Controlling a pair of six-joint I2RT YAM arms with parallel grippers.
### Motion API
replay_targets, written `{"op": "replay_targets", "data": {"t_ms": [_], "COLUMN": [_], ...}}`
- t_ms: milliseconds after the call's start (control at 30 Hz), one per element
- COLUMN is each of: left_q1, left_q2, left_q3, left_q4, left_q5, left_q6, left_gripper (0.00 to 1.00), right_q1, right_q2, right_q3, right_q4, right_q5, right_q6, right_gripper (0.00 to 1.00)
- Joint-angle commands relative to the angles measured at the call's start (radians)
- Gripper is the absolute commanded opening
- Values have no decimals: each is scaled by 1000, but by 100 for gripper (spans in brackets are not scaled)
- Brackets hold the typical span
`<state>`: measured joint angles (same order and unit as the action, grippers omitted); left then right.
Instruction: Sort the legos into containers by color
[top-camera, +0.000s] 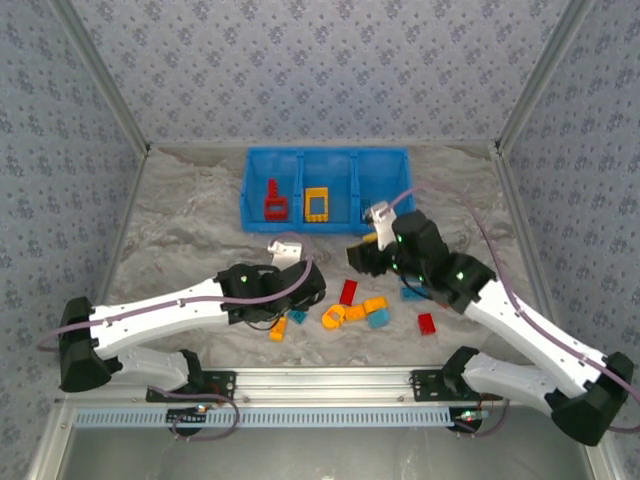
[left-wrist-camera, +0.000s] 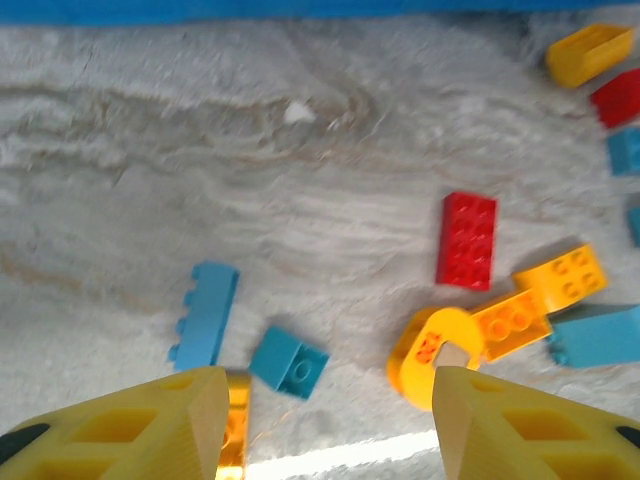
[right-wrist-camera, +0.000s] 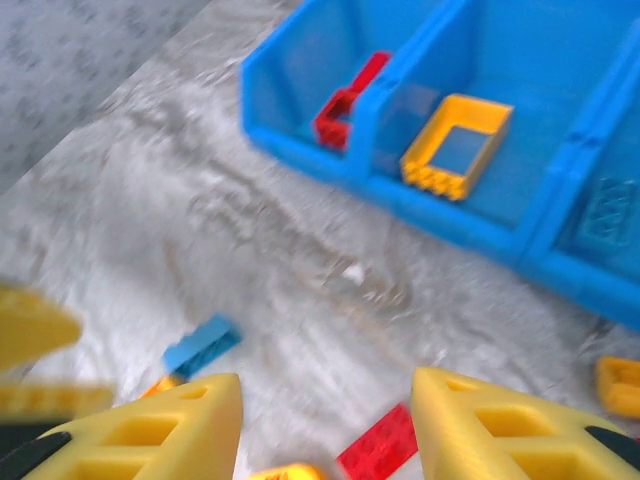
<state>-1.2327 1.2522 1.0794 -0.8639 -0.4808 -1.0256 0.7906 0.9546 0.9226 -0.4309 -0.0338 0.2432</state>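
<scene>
The blue bin (top-camera: 325, 160) stands at the back with its containers side by side. A red lego (top-camera: 274, 203) lies in the left one and a yellow frame (top-camera: 317, 205) in the middle one. Loose legos lie in front: a red brick (top-camera: 348, 292), an orange cluster (top-camera: 350, 312), teal bricks (top-camera: 378, 319), another red brick (top-camera: 427, 323). My left gripper (left-wrist-camera: 330, 420) is open and empty, well above a small teal brick (left-wrist-camera: 288, 364) and an orange brick (left-wrist-camera: 233, 425). My right gripper (right-wrist-camera: 325, 425) is open and empty above a red brick (right-wrist-camera: 380, 445).
A long blue brick (left-wrist-camera: 205, 312) lies left of the small teal one. An orange arch piece (left-wrist-camera: 432, 352) sits by my left gripper's right finger. Patterned walls close in the sandy tabletop (top-camera: 190, 225) on three sides. A metal rail (top-camera: 330, 380) runs along the near edge.
</scene>
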Motion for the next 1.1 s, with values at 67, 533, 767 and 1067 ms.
{"op": "replay_targets", "data": {"t_ms": [67,533,767,1067], "left_q1": [-5,77,86,91], "left_q2": [-76,30,143,128], "left_q3": [-106,-368,-380,-370], "left_q4": [-64,210,231,215], "left_q5": [60,313,330,276], "left_q6": [-97,-4,22,18], "left_gripper": [56,64,60,30], "right_q1": [143,649,703,690], "right_q2": [-130,-118,-65,-52], "right_q3": [-72,-261,-259,-226], "right_q4": [-56,103,155,125], "right_q5": [3,142,212,245], "right_q6": [38,126,160,136], "right_gripper": [53,73,74,73]}}
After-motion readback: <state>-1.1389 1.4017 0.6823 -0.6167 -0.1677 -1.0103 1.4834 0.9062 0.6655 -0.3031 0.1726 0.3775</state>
